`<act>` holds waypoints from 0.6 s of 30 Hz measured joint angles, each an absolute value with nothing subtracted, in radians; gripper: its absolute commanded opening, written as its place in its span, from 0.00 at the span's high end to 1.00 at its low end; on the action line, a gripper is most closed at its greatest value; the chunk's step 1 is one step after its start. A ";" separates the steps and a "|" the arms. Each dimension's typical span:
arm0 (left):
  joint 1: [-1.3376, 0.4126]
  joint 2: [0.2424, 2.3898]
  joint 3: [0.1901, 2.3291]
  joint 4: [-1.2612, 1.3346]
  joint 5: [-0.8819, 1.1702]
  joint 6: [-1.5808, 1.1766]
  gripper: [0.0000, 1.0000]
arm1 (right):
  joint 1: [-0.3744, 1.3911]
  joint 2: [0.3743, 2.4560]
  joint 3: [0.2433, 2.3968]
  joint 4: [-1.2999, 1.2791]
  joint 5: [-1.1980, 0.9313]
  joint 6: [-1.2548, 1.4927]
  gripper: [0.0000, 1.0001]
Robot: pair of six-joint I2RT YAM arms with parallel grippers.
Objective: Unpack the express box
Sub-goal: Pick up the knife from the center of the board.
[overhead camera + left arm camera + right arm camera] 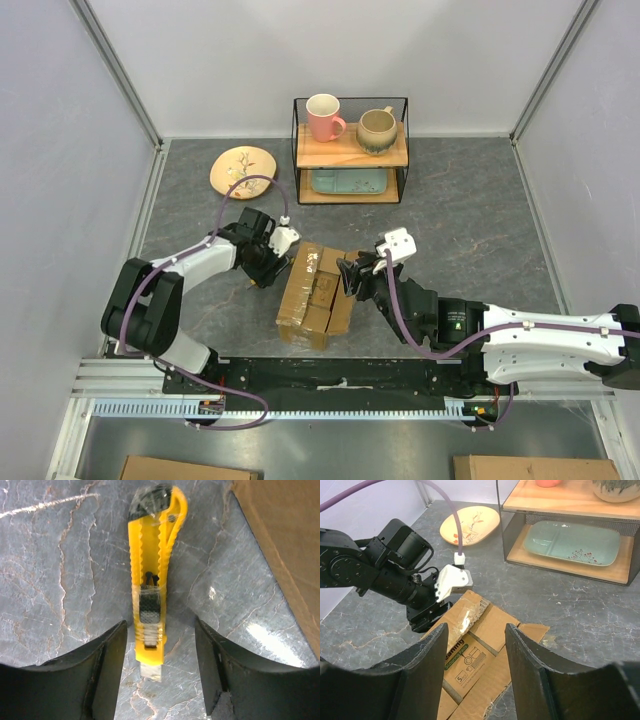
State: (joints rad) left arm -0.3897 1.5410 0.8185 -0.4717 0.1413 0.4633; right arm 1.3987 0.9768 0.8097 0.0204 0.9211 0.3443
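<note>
Now the left gripper [160, 630], jaws apart astride the knife [152, 555], should close squarely on its handle; the right gripper [477, 630] hovers open over the box [492, 622].

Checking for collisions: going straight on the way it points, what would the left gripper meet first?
Most likely the yellow utility knife, which lies on the table in line with the open left gripper; how far off is unclear.

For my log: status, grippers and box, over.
Left gripper open, straddling yellow plastic utility knife. Right gripper open over brown cardboard express box, flaps open. No obstruction seen.
</note>
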 measured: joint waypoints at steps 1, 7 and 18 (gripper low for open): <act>-0.389 1.525 0.803 -0.465 0.141 0.474 0.41 | 1.398 0.978 0.810 0.020 0.921 0.344 0.44; -0.389 1.462 0.739 -0.451 0.146 0.517 0.66 | 1.398 0.983 0.810 0.020 0.922 0.344 0.46; -0.388 1.419 0.712 -0.471 0.117 0.569 0.79 | 1.398 0.997 0.818 0.020 0.923 0.332 0.46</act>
